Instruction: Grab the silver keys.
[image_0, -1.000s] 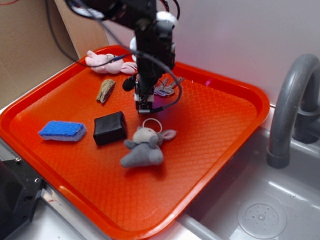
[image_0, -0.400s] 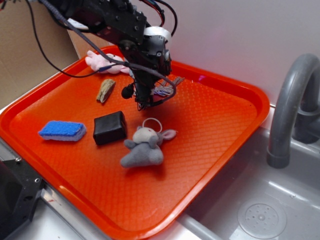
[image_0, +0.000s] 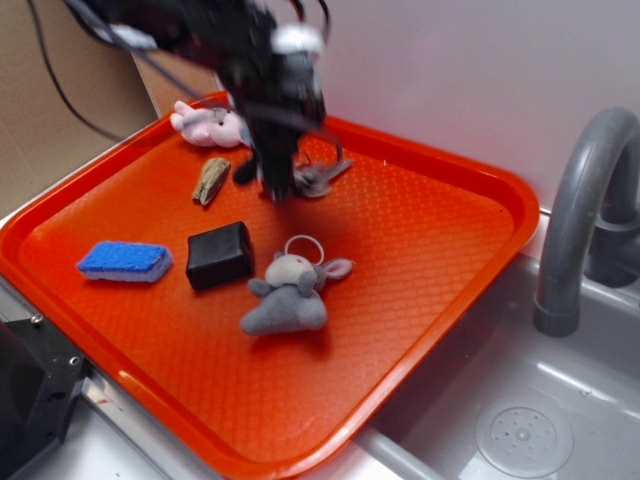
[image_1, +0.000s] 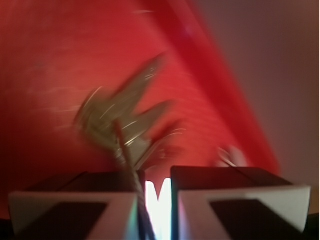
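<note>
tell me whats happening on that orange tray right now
A WidowX arm is picking up the silver keys near the back of the orange tray. Its gripper is down right beside them; in the blurred wrist view the jaws stand nearly closed, with the keys caught between them. The keys are gripped. The grey plush toy, black block and blue sponge lie untouched.

Readable text: none in either view.
Labels and brands: none legible on the tray (image_0: 470, 240) or its contents.
Numbers and signs: none; the wrist view is motion-blurred.
</note>
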